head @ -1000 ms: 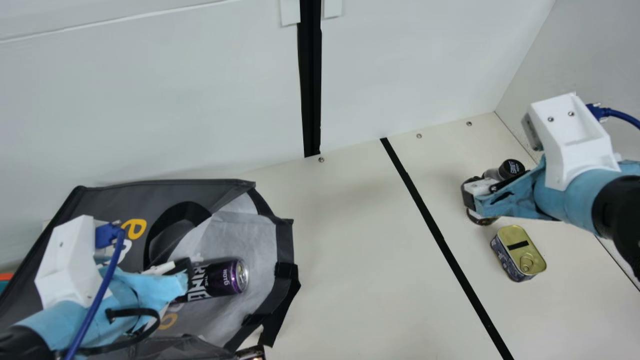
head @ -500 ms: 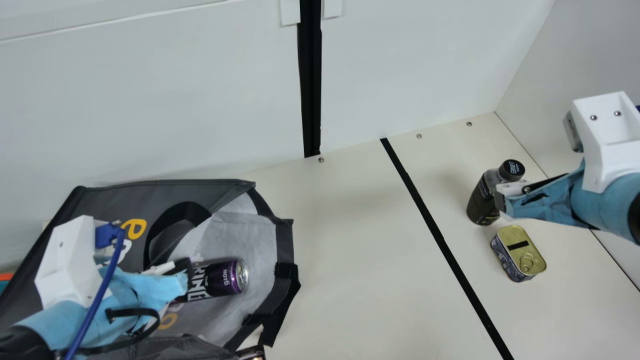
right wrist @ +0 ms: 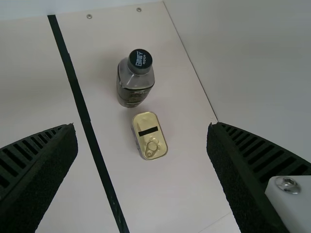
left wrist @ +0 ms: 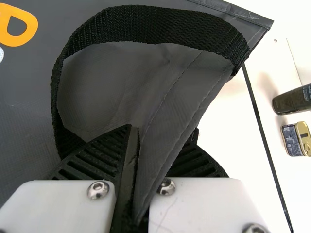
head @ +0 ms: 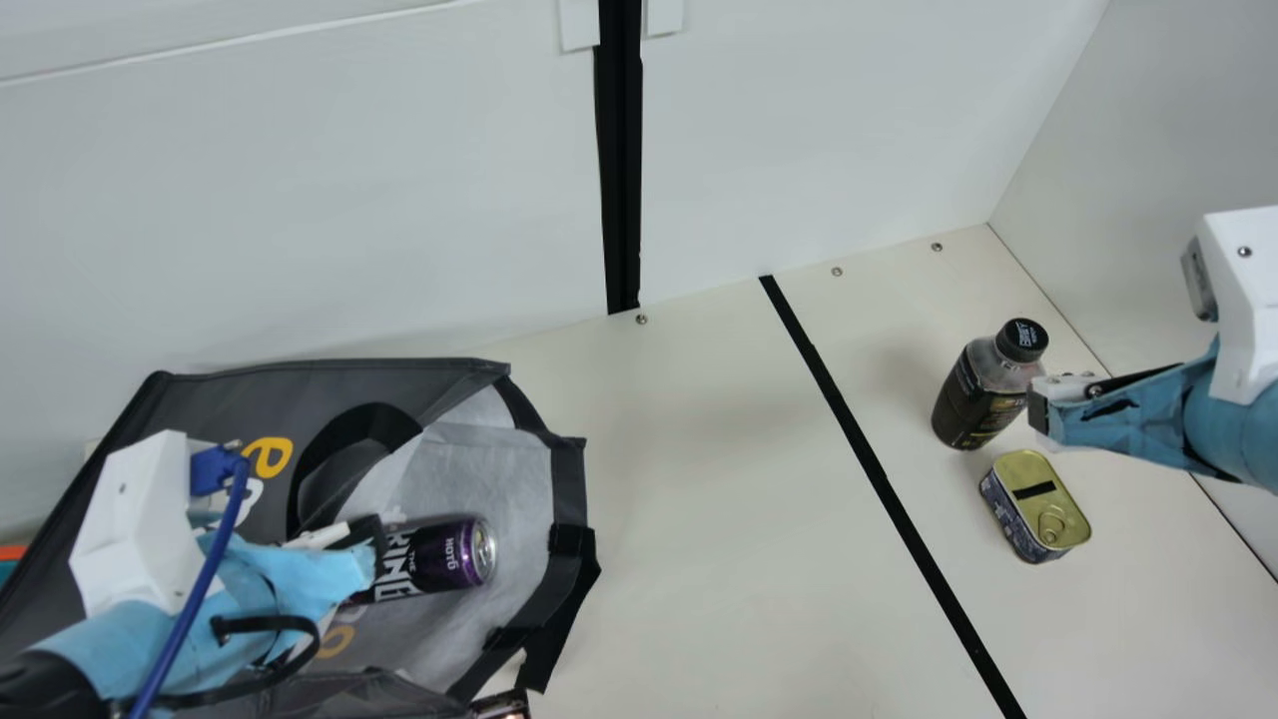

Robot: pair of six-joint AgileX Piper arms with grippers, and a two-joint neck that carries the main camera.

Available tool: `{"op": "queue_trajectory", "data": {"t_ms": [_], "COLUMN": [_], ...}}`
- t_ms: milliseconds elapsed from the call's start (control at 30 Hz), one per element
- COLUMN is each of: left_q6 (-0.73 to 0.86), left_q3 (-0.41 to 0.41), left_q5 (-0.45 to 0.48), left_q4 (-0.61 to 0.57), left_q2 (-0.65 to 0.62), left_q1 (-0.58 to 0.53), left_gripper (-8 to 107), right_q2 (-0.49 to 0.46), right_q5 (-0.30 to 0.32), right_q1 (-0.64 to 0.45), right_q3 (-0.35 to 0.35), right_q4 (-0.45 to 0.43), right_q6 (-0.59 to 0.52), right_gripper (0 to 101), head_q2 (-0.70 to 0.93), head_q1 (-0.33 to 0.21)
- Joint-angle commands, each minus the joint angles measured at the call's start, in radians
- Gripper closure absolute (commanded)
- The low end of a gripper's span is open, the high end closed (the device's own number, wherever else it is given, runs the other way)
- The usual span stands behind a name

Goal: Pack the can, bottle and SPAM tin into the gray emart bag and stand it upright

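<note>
Right tool (right wrist: 142, 128) of mine spread wide and empty, its ribbed fingers well apart above the bench (head: 699, 559), while my left tool (left wrist: 162, 130) was closed hard on a fold of the gray emart bag (head: 210, 404). Just beyond the right tool's tips stood the bottle (head: 973, 404), upright and dark with what looked like drink, and right beside it, low under the same tool, sat the SPAM tin (head: 1038, 504). Ahead of the left tool the can (head: 444, 555) lay on its side within the bag's mouth. I judged the bottle the weightiest of what was left to pack, smooth and a little yielding, tall enough to tip if nudged; best taken squarely round the body, below the shoulder, with a firm, even squeeze. The tin would be stiff, squat and slick-sided, safest held across its narrow width, low enough not to skid out. As for the bag, soft and apt to fold in on itself, I reckoned the pinched cloth needed a steady hold and a gentle pull, lest its mouth sag or the can roll out.
</note>
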Motion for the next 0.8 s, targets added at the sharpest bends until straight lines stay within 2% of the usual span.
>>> {"op": "queue_trajectory", "data": {"t_ms": [0,367,767], "left_q6": [0.000,0.000,0.000], "left_q3": [0.000,0.000,0.000], "left_q5": [0.000,0.000,0.000], "left_q4": [0.000,0.000,0.000], "left_q2": [0.000,0.000,0.000], "left_q1": [0.000,0.000,0.000], "left_gripper": [107,107,107], "right_q2": [-0.003,-0.016,-0.002], "right_q5": [-0.002,-0.002,-0.002], "right_q1": [-0.014,-0.072,-0.083], "right_q3": [0.003,0.011,0.005], "right_q4": [0.012,0.052,0.065], "right_q6": [-0.005,-0.021,-0.021], "right_gripper": [6,6,6], "head_q2": [-0.001,-0.001,-0.001], "head_q1": [-0.023,-0.023,-0.023]}}
